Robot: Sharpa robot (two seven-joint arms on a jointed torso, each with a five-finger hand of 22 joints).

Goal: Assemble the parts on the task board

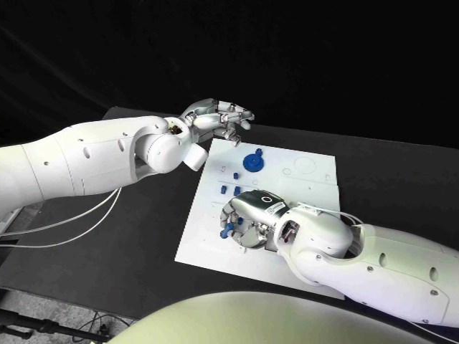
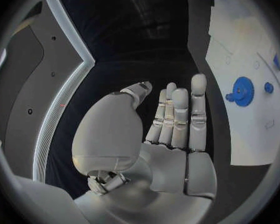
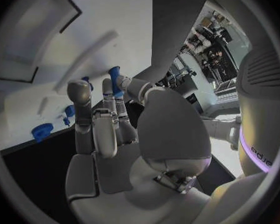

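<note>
Silver fingers of my right hand (image 1: 252, 218) hang low over the near left part of the white board (image 1: 307, 188), and in the right wrist view a small blue peg (image 3: 114, 79) sits pinched between the thumb and a finger, the other fingers (image 3: 79, 104) curled beside it. From the head camera I see a bit of blue (image 1: 227, 229) at that hand's left side, just above the plate. Outward from there, a few short blue pegs (image 1: 224, 189) stand in the board beyond the hand, and further back a blue gear (image 1: 253, 161) lies flat on the plate with a small knob close to it; the left wrist view shows the same gear (image 2: 242, 91) with a little blue round piece (image 2: 268, 87) just beside it.

My left hand (image 1: 218, 120) hovers off the far left corner of the board, above the black table (image 1: 136, 244). Its fingers (image 2: 179, 109) are stretched out straight and close together, thumb to one side, holding nothing
</note>
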